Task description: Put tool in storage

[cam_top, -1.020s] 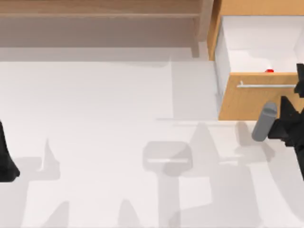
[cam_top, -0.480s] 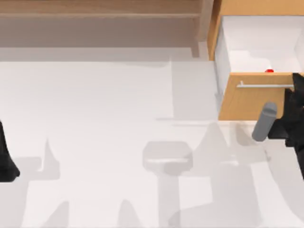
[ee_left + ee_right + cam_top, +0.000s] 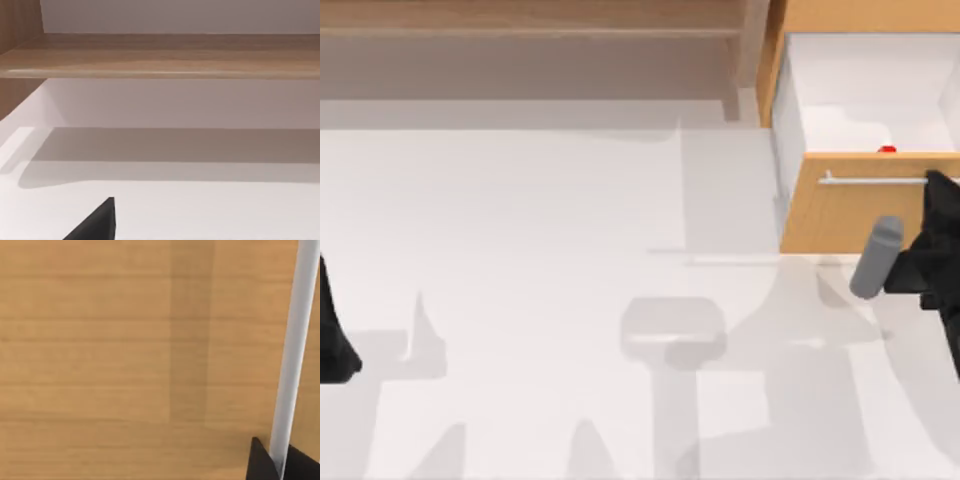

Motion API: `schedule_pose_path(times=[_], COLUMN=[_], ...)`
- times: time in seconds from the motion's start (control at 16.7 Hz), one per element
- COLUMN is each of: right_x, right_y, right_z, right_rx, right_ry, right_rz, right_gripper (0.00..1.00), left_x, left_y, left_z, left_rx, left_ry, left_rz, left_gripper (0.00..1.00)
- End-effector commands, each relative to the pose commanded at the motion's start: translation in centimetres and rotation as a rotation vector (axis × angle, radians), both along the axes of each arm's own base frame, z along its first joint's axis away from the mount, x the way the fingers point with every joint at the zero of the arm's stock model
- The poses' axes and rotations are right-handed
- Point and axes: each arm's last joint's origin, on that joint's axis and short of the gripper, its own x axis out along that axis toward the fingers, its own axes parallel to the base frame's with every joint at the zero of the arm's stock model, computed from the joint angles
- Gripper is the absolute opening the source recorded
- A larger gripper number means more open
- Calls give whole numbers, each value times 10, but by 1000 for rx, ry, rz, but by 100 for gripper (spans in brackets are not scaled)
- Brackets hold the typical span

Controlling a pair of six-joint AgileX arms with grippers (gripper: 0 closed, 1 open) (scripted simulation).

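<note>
**Orange-tan drawer (image 3: 840, 215) open, grip sits far out on its handle**

Your right tool (image 3: 933, 183) pinches the silver bar handle (image 3: 295, 355) near its right end. I judge that a push from there may slip off the bar or twist the drawer so it jams. The small item with the red part (image 3: 887, 149) lies inside the drawer, just behind the front panel, near the right tool. The left arm (image 3: 332, 335) is parked at the left edge of the surface (image 3: 540, 250).

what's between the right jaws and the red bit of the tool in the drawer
In the top view, the drawer's wooden front and silver handle separate the right gripper from the tool.
</note>
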Motion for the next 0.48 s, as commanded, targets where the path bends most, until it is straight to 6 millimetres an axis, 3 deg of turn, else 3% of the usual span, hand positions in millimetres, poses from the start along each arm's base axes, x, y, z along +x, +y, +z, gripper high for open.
schedule_pose_path(times=[0.36, 0.48], right_x=[0, 9], right_y=[0, -1], right_z=[-1, -2], right_rx=[1, 1], right_ry=[7, 12], right_rz=[-1, -10], right_gripper=[0, 0], left_x=[0, 0], left_y=[0, 0], left_z=[0, 0], left_rx=[0, 0], left_ry=[0, 0], left_rz=[0, 0], left_gripper=[100, 100])
